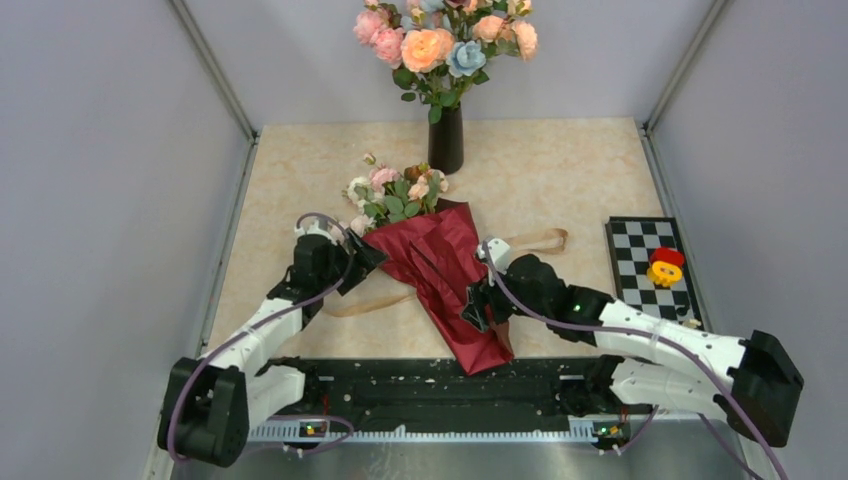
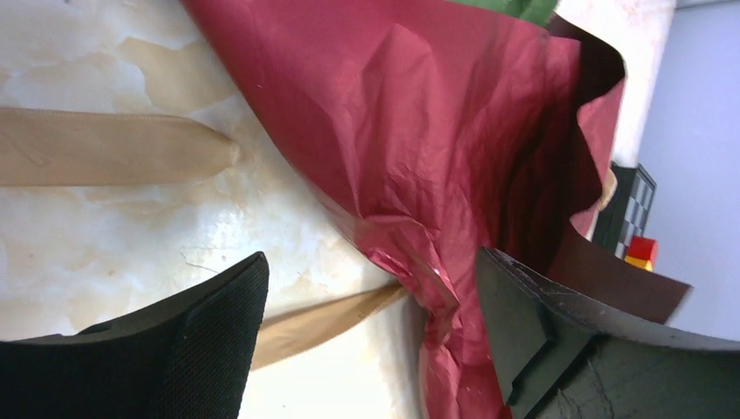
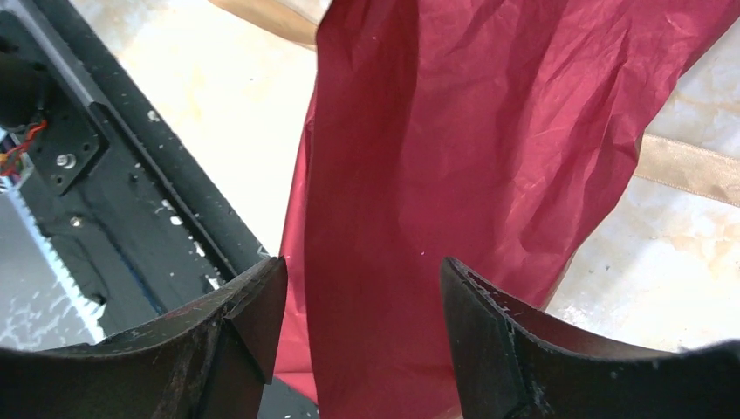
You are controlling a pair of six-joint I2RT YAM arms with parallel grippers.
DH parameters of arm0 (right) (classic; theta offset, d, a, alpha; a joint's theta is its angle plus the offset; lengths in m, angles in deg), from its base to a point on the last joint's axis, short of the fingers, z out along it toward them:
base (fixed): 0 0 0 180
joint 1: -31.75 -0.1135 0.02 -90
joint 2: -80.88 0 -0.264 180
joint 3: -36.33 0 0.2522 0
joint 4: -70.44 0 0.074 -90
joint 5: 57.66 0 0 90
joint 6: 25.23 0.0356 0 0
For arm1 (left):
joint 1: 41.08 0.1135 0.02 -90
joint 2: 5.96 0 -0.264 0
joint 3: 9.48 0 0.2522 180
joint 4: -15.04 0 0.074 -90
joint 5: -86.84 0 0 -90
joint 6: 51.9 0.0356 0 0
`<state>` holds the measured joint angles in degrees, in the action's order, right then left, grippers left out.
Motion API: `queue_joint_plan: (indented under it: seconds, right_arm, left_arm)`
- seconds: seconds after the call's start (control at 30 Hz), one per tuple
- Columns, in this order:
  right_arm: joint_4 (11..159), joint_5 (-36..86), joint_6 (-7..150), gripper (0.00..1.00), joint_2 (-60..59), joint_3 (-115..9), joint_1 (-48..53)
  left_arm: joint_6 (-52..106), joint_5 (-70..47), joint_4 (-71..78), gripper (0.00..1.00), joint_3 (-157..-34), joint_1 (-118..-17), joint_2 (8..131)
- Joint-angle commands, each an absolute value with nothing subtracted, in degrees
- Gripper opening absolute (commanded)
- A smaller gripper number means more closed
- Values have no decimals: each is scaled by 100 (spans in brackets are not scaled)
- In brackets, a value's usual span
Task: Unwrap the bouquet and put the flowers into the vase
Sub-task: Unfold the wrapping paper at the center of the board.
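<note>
Bouquet (image 1: pixel 445 270), crinkled maroon cone, pale flowers (image 1: pixel 400 195) at wide end, left hand (image 2: pixel 371 262) open, right hand (image 3: pixel 362 262) open astride it, seemingly loose

You see the bouquet (image 1: pixel 445 275) lying flat mid-table, a crinkled maroon paper cone with its narrow end toward the near edge. The flowers (image 1: pixel 400 190), small cream and pink roses, sit in its wide end, near the black vase (image 1: pixel 446 140) standing upright beyond.
</note>
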<state>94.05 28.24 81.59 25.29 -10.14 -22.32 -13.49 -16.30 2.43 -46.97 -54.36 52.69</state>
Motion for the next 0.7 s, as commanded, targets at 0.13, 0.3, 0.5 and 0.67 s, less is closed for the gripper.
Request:
queue_joint_plan:
  seconds: [0.13,0.3,0.5,0.67]
  right_arm:
    - [9020,3662,8132,59,2018,-1512,-2371]
    - [9016,3937,8087,44,1821,-1575,-2372]
    - [8939,4494,8190,21,2016,-1493,-2371]
    - [9008,4921,8310,2,2059,-1534,-2371]
  left_arm:
    - [-1390,-1399,1139,86,-4807,-5444,6080]
    - [-1386,-1349,1393,74,-4839,-5444,6337]
    - [-1365,-1379,1668,56,-4831,-5444,6644]
    - [-1431,-1418,1865,40,-4857,-5444,6884]
